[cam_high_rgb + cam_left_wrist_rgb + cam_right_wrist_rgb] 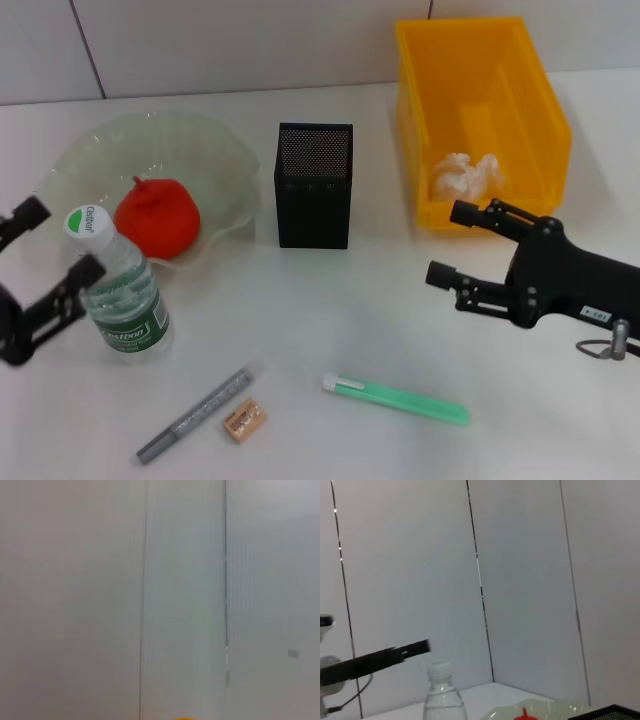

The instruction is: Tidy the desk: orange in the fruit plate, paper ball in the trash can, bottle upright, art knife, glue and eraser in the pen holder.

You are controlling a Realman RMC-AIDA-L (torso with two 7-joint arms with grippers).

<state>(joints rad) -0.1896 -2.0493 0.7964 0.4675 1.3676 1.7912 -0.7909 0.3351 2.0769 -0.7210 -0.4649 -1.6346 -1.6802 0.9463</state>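
The orange lies in the fruit plate. The bottle stands upright in front of the plate. My left gripper is open just left of the bottle, not holding it. The paper ball lies in the trash can. My right gripper is open and empty in front of the can. The pen holder stands mid-table. The grey pen-shaped art knife, the eraser and the slim green glue lie at the table's front.
The right wrist view shows the bottle, a black finger of the left gripper beside it, the plate's rim and the pen holder's edge. The left wrist view shows only wall. A tiled wall backs the table.
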